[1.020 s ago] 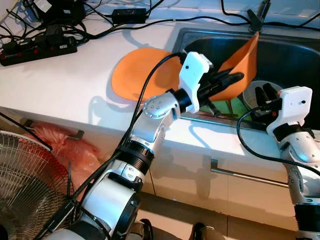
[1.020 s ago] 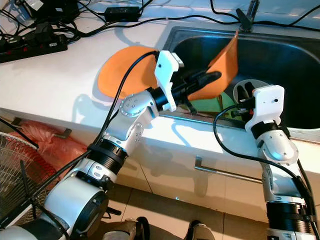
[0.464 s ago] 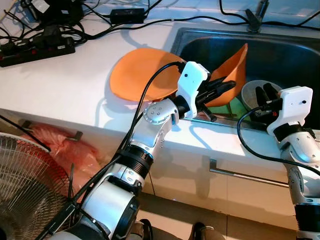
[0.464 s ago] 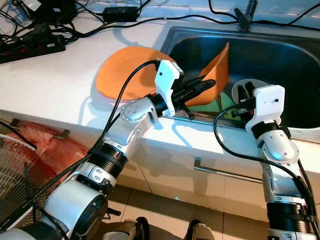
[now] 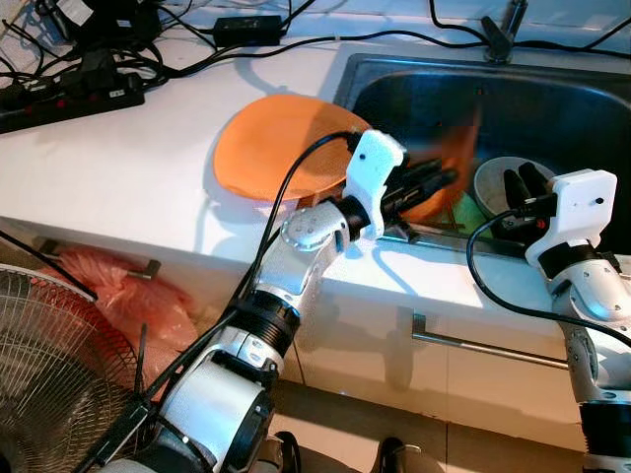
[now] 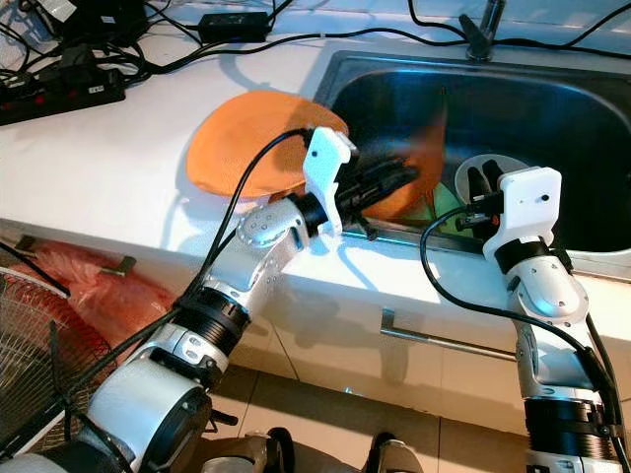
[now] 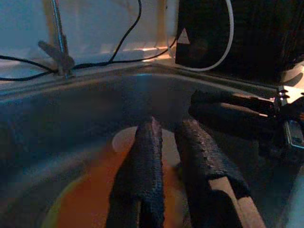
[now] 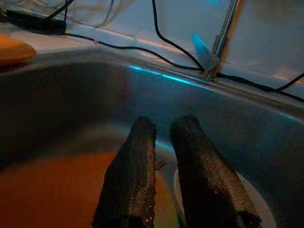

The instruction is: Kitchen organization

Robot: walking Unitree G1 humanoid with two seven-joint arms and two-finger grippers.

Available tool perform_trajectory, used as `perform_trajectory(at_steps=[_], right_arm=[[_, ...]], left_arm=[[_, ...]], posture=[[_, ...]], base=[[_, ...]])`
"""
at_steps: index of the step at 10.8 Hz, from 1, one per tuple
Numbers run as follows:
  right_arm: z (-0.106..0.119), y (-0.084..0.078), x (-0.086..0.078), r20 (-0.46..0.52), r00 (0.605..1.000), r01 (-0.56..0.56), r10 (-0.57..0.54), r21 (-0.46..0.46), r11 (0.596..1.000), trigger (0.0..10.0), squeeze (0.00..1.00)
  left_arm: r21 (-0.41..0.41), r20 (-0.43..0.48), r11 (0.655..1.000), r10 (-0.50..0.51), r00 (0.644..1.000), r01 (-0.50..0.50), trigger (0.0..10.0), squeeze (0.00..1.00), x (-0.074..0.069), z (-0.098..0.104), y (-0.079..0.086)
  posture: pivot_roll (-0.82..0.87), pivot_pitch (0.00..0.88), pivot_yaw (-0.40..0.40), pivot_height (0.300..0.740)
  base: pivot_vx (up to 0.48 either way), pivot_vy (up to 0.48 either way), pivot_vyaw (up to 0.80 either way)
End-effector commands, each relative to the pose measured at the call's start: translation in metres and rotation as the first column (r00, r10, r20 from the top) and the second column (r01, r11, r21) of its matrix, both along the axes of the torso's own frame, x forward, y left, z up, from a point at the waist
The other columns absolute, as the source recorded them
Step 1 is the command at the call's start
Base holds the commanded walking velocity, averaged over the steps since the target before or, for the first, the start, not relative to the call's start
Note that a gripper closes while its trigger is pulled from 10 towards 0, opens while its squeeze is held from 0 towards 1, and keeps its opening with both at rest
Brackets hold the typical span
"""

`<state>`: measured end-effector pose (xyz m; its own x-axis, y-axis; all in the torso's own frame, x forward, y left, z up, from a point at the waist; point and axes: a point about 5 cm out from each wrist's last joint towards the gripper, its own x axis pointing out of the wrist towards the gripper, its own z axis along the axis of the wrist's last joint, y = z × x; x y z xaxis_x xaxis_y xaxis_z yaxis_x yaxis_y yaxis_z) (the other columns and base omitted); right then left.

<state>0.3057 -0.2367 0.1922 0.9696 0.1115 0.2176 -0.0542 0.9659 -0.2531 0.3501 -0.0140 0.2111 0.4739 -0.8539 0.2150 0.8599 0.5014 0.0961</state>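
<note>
An orange plate (image 5: 457,156) leans tilted inside the steel sink (image 5: 562,103) and is blurred by motion. My left gripper (image 5: 441,181) reaches over the sink's front rim right at the plate's lower edge, its fingers (image 7: 147,156) a little apart with orange showing below them. A second orange plate (image 5: 276,148) lies flat on the white counter (image 5: 128,177) left of the sink. My right gripper (image 5: 525,183) hovers over a white bowl (image 5: 490,187) in the sink, its fingers (image 8: 137,156) slightly apart and holding nothing.
A faucet (image 5: 498,37) stands at the sink's back rim. Cables and a power strip (image 5: 69,99) crowd the counter's far left. Something green (image 6: 444,202) lies in the sink under the plate. A fan (image 5: 44,365) and a red bag (image 5: 113,296) sit below the counter.
The tilted orange plate has sunk lower into the sink and now blurs. My left gripper moved down slightly. The right arm stayed still.
</note>
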Motion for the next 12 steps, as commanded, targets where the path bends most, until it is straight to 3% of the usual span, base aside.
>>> perform_trajectory(at_steps=[1, 9, 10, 11, 12], right_arm=[[-0.007, 0.001, -0.002, -0.028, 1.000, 0.002, -0.002, 0.004, 1.000, 10.0, 0.00], [-0.007, 0.001, -0.002, -0.028, 1.000, 0.002, -0.002, 0.004, 1.000, 10.0, 0.00], [-0.007, 0.003, 0.000, -0.025, 1.000, -0.007, 0.007, 0.013, 1.000, 10.0, 0.00], [-0.008, 0.006, 0.003, -0.023, 1.000, -0.018, 0.018, 0.023, 1.000, 10.0, 0.00], [-0.009, 0.009, 0.005, -0.023, 0.999, -0.023, 0.023, 0.029, 0.999, 10.0, 0.00]], left_arm=[[-0.008, -0.051, 1.000, -0.026, 0.998, 0.026, 10.0, 0.88, -0.007, -0.012, -0.012], [-0.008, -0.051, 1.000, -0.026, 0.998, 0.026, 10.0, 0.88, -0.007, -0.012, -0.012], [-0.039, 0.082, 0.994, 0.101, 0.991, -0.098, 10.0, 0.00, 0.005, 0.027, 0.016], [-0.105, 0.251, 0.965, 0.259, 0.933, -0.240, 10.0, 0.00, 0.009, 0.079, 0.052], [-0.115, 0.294, 0.957, 0.290, 0.911, -0.267, 10.0, 0.00, 0.008, 0.092, 0.064]], posture=[[-0.04, 0.163, 0.102, 0.740], [-0.04, 0.163, 0.102, 0.740], [-0.01, 0.155, 0.112, 0.740], [0.00, 0.154, 0.111, 0.740], [0.01, 0.150, 0.110, 0.740]], base=[[0.000, 0.000, 0.00], [0.000, 0.000, 0.00], [0.000, 0.000, 0.00], [0.000, 0.000, 0.00], [0.000, 0.000, 0.00]])
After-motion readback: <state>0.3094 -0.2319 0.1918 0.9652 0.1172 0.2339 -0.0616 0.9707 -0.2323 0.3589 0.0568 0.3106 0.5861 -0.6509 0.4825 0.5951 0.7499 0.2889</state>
